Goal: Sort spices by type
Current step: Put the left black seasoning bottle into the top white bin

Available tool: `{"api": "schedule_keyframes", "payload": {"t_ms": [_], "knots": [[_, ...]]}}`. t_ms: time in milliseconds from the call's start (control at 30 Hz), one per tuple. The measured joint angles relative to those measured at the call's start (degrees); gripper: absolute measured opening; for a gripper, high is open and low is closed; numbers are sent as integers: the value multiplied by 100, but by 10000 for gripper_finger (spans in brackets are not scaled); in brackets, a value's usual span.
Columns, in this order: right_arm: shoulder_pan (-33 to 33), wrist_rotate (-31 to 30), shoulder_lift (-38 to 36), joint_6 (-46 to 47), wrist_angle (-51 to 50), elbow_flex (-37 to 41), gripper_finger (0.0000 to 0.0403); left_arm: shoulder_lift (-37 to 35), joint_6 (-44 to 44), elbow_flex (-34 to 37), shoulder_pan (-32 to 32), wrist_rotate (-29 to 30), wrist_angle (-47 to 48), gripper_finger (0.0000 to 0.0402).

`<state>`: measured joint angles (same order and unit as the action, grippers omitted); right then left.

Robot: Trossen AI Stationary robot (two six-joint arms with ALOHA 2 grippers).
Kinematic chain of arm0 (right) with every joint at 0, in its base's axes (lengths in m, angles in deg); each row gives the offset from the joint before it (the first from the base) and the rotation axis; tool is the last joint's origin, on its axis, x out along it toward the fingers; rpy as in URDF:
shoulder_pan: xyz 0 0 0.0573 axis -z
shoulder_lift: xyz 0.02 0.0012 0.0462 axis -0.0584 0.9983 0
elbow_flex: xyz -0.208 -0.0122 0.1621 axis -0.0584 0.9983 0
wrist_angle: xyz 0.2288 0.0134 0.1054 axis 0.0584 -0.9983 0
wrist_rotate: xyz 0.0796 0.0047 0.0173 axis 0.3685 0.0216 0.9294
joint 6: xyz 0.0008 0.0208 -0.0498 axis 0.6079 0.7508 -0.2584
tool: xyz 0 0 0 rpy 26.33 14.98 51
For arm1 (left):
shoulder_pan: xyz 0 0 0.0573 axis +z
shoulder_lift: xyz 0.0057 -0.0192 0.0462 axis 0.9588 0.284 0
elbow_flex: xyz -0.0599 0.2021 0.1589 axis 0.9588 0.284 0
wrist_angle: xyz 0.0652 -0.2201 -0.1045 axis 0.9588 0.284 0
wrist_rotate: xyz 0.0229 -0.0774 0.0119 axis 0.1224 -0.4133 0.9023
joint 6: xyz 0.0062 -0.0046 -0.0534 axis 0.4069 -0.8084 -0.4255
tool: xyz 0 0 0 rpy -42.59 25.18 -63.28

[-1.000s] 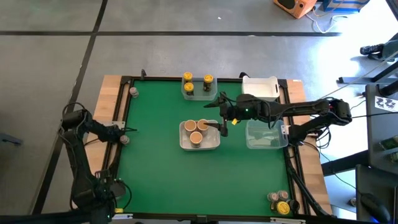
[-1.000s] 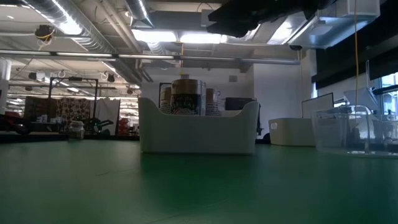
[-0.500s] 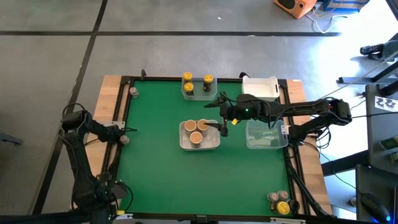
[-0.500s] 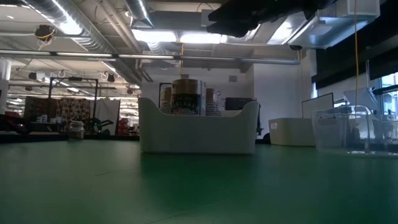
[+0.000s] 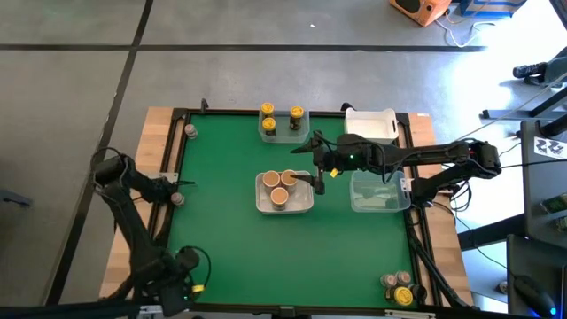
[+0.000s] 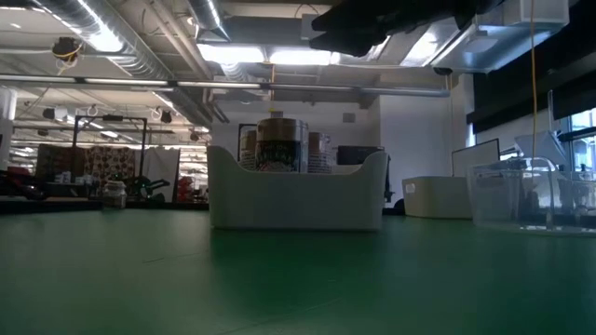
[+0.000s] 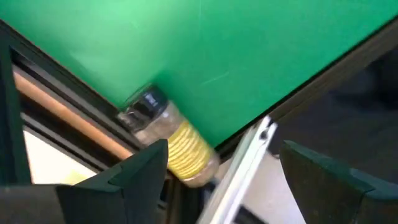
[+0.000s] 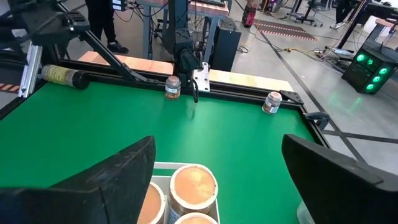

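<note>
green baize covered the worktop (image 5: 221, 230) where the sort was partly done: three tan-capped spice jars (image 5: 281, 186) sat grouped in a white tub (image 5: 304, 205), yellow-capped ones (image 5: 281, 119) in a clear tub behind. the right pincer (image 5: 317, 177) hovered open just beside the white tub. the left pincer (image 7: 217, 180), open, faced a stray jar (image 7: 168, 144) lying at the worktop's edge, apparently its next pick.

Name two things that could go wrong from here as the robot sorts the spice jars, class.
1. The open left gripper faces a fallen jar lying at the table's edge; a nudge might roll it off.
2. The open right gripper hovers at the rim of the white tub holding tan-capped jars; descending, it might clip the tub.
</note>
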<state>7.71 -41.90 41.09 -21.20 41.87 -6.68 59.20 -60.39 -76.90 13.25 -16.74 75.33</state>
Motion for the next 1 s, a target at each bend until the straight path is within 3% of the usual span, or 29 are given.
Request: {"api": "schedule_keyframes", "payload": {"t_ms": [133, 400, 800, 1000], "knots": [[0, 0, 0, 0, 0, 0, 348, 98, -337, -8, 212, -300, -4, 292], [0, 0, 0, 0, 0, 0, 348, 839, -566, -9, 399, -1811, -73, 292], [0, 1, 0, 32, 9, 0, 348, 1457, -1077, 26, 379, -1665, 61, 292], [0, 0, 0, 37, 7, 0, 348, 1634, -1099, 186, 302, -2034, 137, 292]]}}
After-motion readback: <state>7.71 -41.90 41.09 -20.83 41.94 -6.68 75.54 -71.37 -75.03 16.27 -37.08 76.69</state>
